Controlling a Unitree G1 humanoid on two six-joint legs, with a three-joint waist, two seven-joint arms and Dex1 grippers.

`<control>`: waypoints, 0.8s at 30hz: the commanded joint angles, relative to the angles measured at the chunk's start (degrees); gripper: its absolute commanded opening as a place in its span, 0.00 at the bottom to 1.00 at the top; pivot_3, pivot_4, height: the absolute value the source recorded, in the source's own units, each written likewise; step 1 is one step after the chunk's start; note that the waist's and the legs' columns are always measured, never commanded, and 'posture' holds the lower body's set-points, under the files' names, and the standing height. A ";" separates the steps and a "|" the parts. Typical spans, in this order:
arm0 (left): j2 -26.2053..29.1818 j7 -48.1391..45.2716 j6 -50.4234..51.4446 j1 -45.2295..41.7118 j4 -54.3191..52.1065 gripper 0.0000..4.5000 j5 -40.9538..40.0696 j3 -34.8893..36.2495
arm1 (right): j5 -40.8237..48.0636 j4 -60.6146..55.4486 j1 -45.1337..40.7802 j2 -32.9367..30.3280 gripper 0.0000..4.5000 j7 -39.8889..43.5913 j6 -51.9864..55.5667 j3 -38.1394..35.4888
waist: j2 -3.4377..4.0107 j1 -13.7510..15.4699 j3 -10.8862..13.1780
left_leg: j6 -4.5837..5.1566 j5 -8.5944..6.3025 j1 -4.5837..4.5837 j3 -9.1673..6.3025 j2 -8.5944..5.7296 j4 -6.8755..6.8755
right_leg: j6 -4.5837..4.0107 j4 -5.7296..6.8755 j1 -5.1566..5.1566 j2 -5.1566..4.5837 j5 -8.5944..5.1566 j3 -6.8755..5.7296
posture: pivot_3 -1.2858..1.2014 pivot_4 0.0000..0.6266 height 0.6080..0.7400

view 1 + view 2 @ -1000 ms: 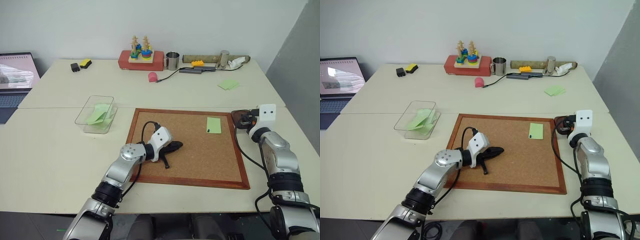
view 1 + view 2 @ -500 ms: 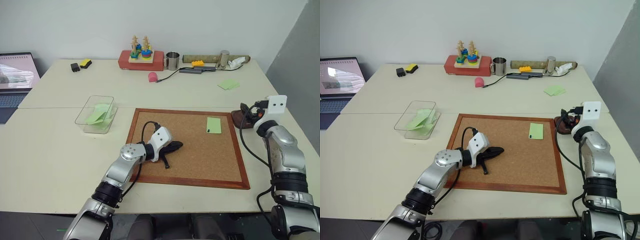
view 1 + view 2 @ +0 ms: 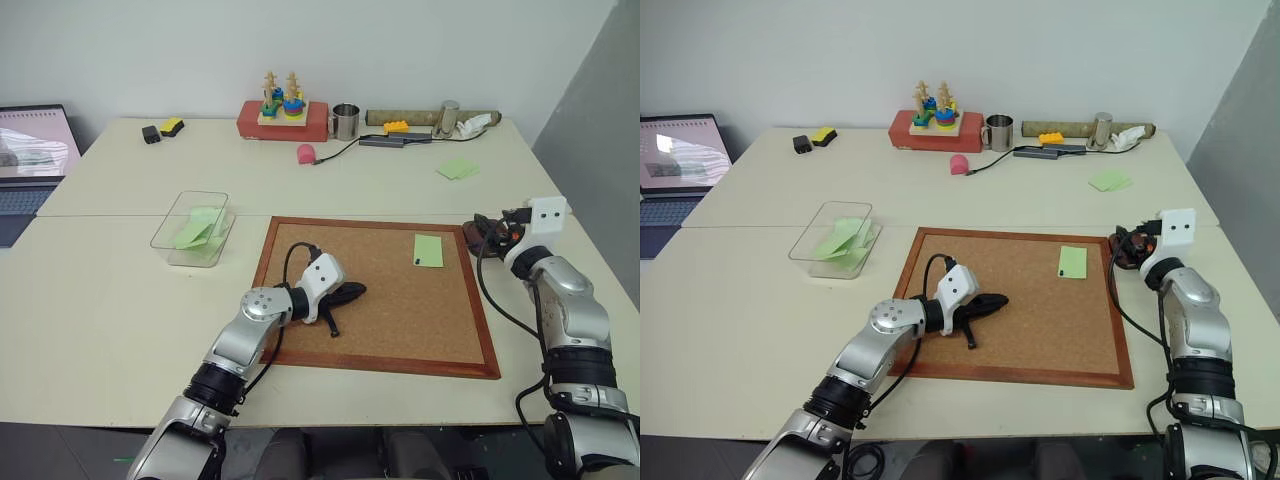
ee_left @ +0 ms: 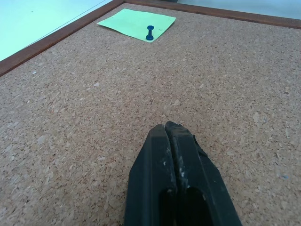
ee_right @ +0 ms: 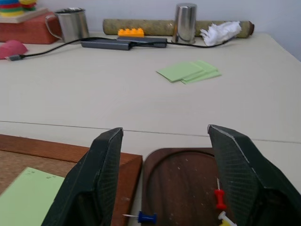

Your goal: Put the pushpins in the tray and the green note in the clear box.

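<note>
The green note (image 3: 428, 250) lies at the far right of the corkboard (image 3: 400, 320), held by a blue pushpin (image 3: 416, 262) near its corner; the left wrist view also shows the note (image 4: 134, 23) and that pin (image 4: 150, 32). My left gripper (image 3: 350, 293) rests shut and empty on the cork, well short of the note. Just right of the board's frame sits the dark tray (image 5: 183, 183), with a red pushpin (image 5: 219, 197) and a yellow one (image 5: 225, 220) in it and a blue one (image 5: 146, 217) at its rim. My right gripper (image 5: 165, 132) hovers open above the tray. The clear box (image 3: 165, 222) stands left of the board.
Green sheets lie inside the clear box. Loose green sheets (image 3: 457, 168) lie on the far table behind the tray. Along the back are a steel mug (image 3: 345, 121), a red base with stacking toys (image 3: 283, 118), a cable and a pink object (image 3: 305, 153). A laptop (image 3: 30, 150) sits far left.
My right gripper has lifted off the tray, drawn back a little, and its jaws have spread wider. The left arm and the note have not moved.
</note>
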 commanded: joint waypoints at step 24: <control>0.85 0.74 2.03 2.28 4.66 0.00 3.17 -1.63 | -5.90 0.06 4.62 3.84 0.59 7.74 -6.01 12.92 | -0.01 0.17 0.00 | -0.01 0.00 0.00 -0.01 -0.01 0.00 | -0.01 -0.03 -0.02 -0.01 0.00 -0.02 | 0.52 0.24 1.00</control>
